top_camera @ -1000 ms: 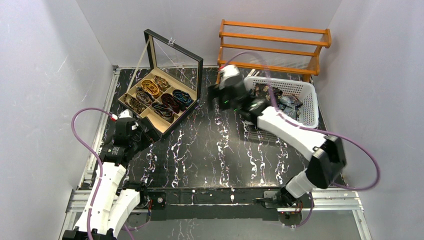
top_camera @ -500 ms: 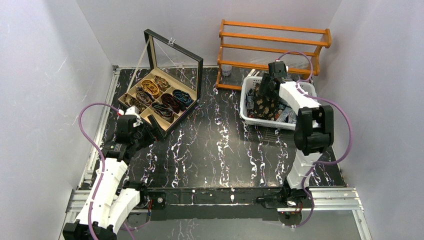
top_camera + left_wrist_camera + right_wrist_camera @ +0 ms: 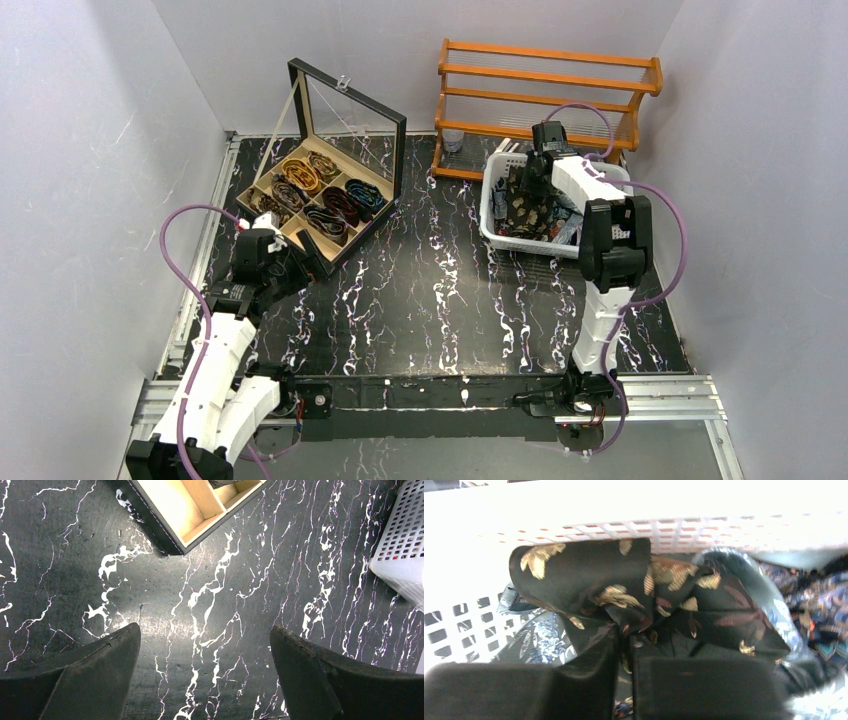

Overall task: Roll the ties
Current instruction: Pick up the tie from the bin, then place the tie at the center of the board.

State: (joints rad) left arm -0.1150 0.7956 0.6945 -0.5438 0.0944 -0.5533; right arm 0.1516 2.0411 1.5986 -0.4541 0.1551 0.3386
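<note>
in the white basket, upper right of the top view, the right gripper pinches the dark gold-leaf tie; a thin bite could slip, or drag out the tangled other ties. the left gripper hangs spread.

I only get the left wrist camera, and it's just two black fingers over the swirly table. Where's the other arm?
Observer: The right gripper is down inside the white basket, far right on the table.
Operator: Is it holding anything?
Observer: Yes, it's pinched shut on a dark tie with gold leaves.
Operator: Are any ties rolled up?
Observer: Yes, rolled ties sit in several compartments of the divided box.
</note>
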